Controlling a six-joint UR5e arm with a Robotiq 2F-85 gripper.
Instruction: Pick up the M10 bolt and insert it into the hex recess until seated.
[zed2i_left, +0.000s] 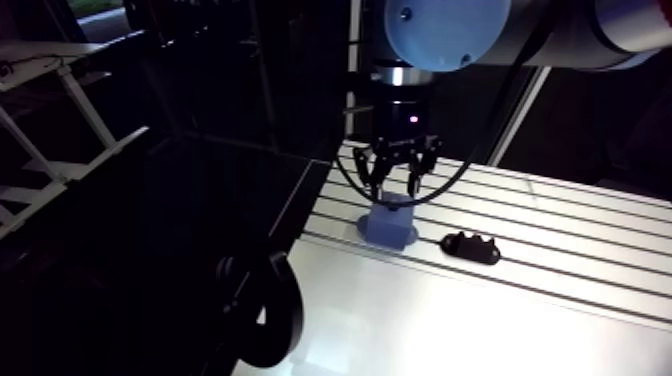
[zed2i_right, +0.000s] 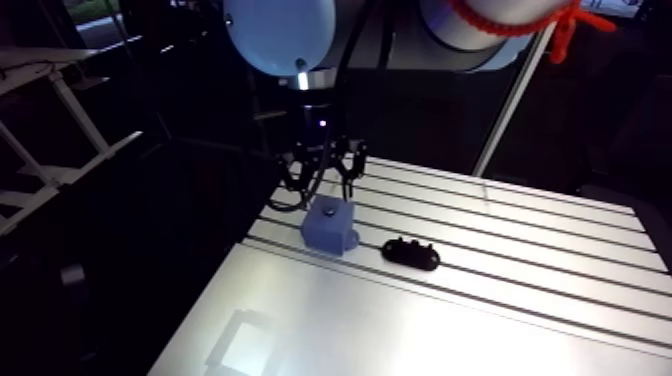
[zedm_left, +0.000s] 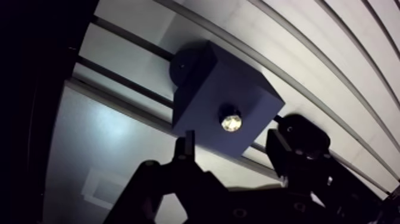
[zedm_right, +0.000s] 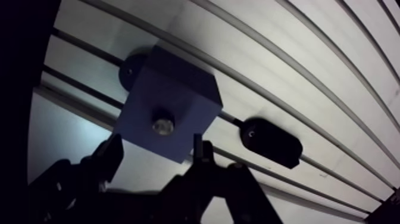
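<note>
The jaws stand open and hold nothing. In the wrist view the two dark fingers (zedm_left: 186, 149) rise well apart, with bare air between their tips and no contact with anything below.

Directly beneath the jaws and a little ahead of them sits a blue block (zedm_left: 214, 89), a squat cube resting on the slotted tabletop (zedm_left: 107, 137). The M10 bolt (zedm_left: 231, 122) is in the block's upper face. Only its bright, round metal end shows, set in a small dark hollow near the middle of the face. It lies roughly on the line between the two fingers, just beyond their tips and clear of both. The hollow looks like the hex recess, but its outline is too dark and small to make out, and I cannot tell how deep the bolt sits in it.

At the block's far corner, away from the jaws, a dark round tab (zedm_right: 130, 68) lies flat on the tabletop, over one of the slots.

Off to one side of the jaws, outside the fingers and apart from the block, a black oblong part (zedm_right: 271, 142) with rounded ends lies flat on the tabletop, across a slot.

In the arm view the jaws hang straight down over the block, close above its top face, with the black part near the block on the same stretch of tabletop.
</note>
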